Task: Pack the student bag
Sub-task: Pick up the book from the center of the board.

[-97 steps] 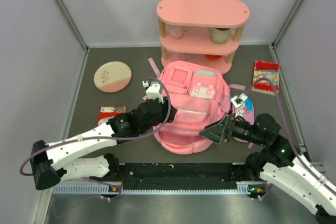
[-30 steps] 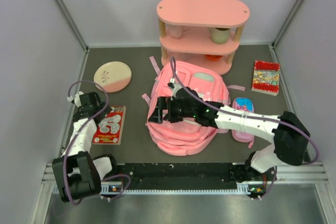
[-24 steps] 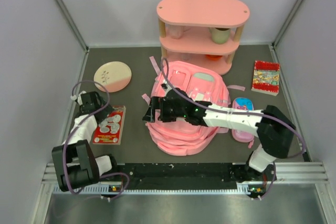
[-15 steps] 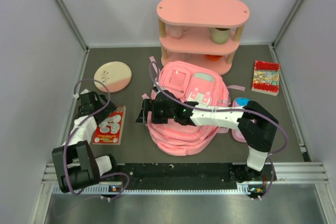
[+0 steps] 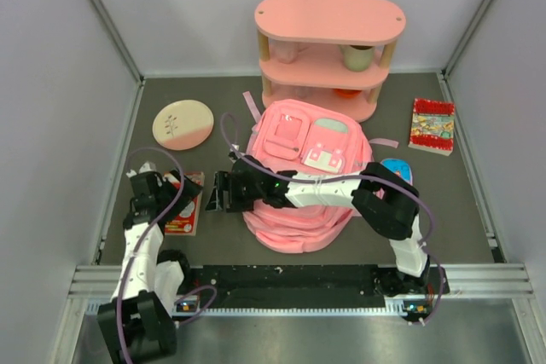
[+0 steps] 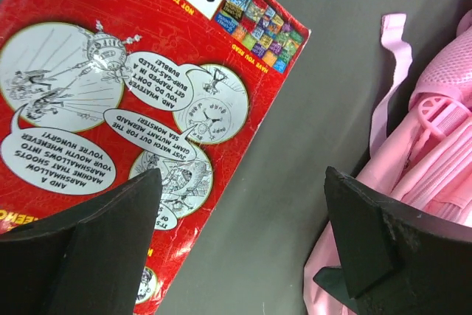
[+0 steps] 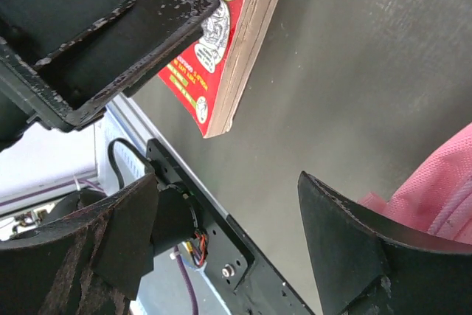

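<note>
The pink student bag (image 5: 300,183) lies flat at the table's middle, front pockets up; its edge and a strap show in the left wrist view (image 6: 436,132). My right arm stretches leftward across it, and the right gripper (image 5: 215,194) stands open over bare table between the bag and a red comic book (image 5: 183,213). My left gripper (image 5: 177,191) hovers open above that book's right edge (image 6: 125,101), one finger over the cover, the other over bare table. In the right wrist view the book's page edge (image 7: 237,57) lies under a left fingertip (image 7: 110,23), and nothing sits between the right gripper (image 7: 228,245) fingers.
A pink three-tier shelf (image 5: 328,49) with a cup stands at the back. A round pink-and-cream plate (image 5: 182,124) lies back left, a second red book (image 5: 432,125) back right. A small pencil case (image 5: 396,167) peeks out behind the right arm's elbow.
My right arm swept left over the bag until its gripper left the bag's edge, its jaws narrowing a little. My left arm drew nearer and now covers part of the comic book.
</note>
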### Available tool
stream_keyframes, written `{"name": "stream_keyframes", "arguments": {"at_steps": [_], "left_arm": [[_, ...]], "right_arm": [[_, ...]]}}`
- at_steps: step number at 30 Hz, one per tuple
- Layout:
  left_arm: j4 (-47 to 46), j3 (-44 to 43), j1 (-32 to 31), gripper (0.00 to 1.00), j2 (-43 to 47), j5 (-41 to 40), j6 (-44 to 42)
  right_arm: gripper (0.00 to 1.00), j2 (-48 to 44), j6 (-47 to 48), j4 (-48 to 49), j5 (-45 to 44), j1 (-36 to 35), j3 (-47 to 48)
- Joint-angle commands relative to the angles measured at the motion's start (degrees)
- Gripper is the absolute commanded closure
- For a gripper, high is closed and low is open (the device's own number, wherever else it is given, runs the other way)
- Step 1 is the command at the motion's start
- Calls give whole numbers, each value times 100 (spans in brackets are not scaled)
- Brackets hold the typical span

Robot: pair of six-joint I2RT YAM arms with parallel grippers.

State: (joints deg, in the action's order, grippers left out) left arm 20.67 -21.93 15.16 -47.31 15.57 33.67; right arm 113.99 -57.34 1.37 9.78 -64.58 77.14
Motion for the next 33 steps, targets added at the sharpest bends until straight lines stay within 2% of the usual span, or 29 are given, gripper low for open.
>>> {"name": "stream_keyframes", "arguments": {"at_steps": [1, 4, 6, 10, 14, 19, 22, 23, 25, 33], "left_arm": [[175, -188, -4, 5, 450, -387, 70], [-157, -487, -4, 4, 469, -1405, -61], [-212, -836, 5, 4, 232, -2150, -211], [-116, -1339, 5, 2, -444, -3049, -536], [-361, -1463, 31, 2, -1280, -3122, -598], [-782, -1323, 198, 2, -2035, -2640, -677], [-1028, -1165, 557, 3, -2361, -1885, -433], [-1282, -1016, 663, 3, -2414, -1326, -362], [-1293, -980, 839, 4, -2502, -1023, -256], [-854, -760, 848, 9, -2222, 102, -116]], "right_arm": [[24, -8, -225, 303, 59, -81, 12], [23, -175, -234, 408, -20, -81, -269], [22, -325, -199, 575, 103, -90, -419], [21, -431, -155, 601, 226, -81, -463], [20, -422, -102, 611, 410, -90, -367], [19, -396, -40, 549, 463, -81, -297], [19, -273, 21, 435, 533, -81, -130], [19, -220, 47, 409, 560, -90, -77], [19, -89, 48, 304, 595, -81, 55], [18, 360, 135, -136, 516, -37, 686]]}}
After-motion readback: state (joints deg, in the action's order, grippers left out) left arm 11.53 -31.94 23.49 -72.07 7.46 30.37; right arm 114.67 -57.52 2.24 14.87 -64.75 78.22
